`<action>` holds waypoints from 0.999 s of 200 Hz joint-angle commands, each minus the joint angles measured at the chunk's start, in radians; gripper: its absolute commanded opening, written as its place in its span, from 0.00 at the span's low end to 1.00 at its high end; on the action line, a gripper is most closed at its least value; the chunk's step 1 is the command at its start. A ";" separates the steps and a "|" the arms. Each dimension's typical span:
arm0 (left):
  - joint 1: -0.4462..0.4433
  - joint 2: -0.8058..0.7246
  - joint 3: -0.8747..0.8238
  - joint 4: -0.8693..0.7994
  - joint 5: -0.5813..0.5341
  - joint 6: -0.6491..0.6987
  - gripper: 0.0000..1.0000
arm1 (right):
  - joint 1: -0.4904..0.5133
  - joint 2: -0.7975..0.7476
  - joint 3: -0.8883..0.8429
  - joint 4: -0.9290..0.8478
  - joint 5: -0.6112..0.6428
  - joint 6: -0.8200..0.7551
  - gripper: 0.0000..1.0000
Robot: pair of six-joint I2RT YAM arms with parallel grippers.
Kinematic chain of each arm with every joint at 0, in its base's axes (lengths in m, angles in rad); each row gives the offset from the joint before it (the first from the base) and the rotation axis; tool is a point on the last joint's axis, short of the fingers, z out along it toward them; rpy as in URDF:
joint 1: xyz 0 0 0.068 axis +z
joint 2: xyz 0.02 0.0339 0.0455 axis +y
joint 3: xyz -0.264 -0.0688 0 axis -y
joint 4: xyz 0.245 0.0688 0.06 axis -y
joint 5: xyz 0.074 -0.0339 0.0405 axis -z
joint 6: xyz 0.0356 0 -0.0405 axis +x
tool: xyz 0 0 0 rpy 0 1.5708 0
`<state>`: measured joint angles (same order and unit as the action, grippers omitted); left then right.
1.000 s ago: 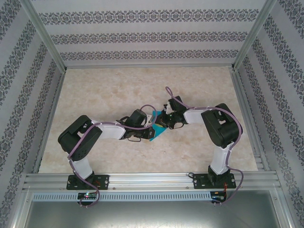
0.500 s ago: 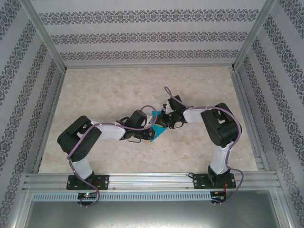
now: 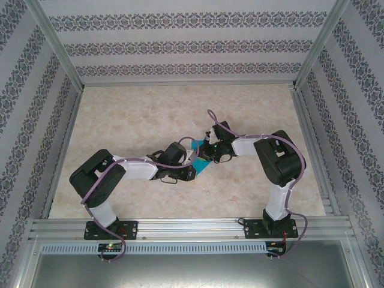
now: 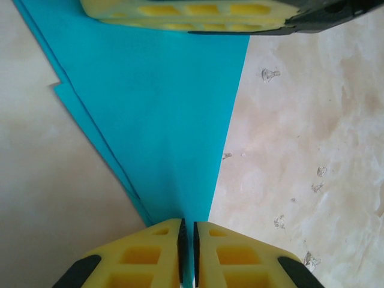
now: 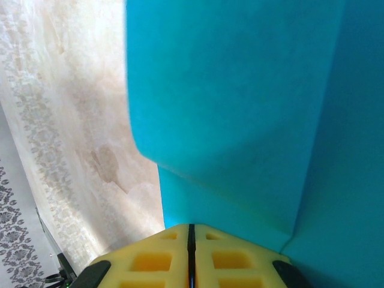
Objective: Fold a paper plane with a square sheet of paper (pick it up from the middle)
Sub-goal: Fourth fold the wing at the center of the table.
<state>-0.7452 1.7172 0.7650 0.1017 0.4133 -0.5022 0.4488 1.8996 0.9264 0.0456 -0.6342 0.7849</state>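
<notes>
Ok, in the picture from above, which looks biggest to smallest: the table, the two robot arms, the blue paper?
1. table
2. left arm and right arm, about alike, so no ranking between them
3. blue paper, mostly hidden under the arms

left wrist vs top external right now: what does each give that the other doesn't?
Left wrist: the teal paper up close, folded in layers with stepped edges on its left. It tapers into the left pincer, which is slightly open around it. A second yellow finger sits at its far end, and there are small marks on the table.
Top external: the left arm and right arm whole, wrists meeting mid-table, with patterned walls around.
Both: the teal paper and the marble table.
</notes>
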 commanded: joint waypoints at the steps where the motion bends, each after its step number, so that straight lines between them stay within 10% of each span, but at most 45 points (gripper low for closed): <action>1: -0.032 0.012 -0.035 -0.104 0.035 -0.009 0.16 | -0.024 0.023 -0.049 -0.081 0.119 -0.028 0.10; 200: -0.051 -0.160 0.088 -0.150 -0.043 -0.009 0.15 | -0.015 0.006 -0.054 -0.057 0.054 -0.023 0.09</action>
<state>-0.7986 1.5887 0.7952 -0.0647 0.4232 -0.5064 0.4393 1.8912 0.9131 0.0460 -0.6476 0.7776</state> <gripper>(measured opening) 0.141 0.095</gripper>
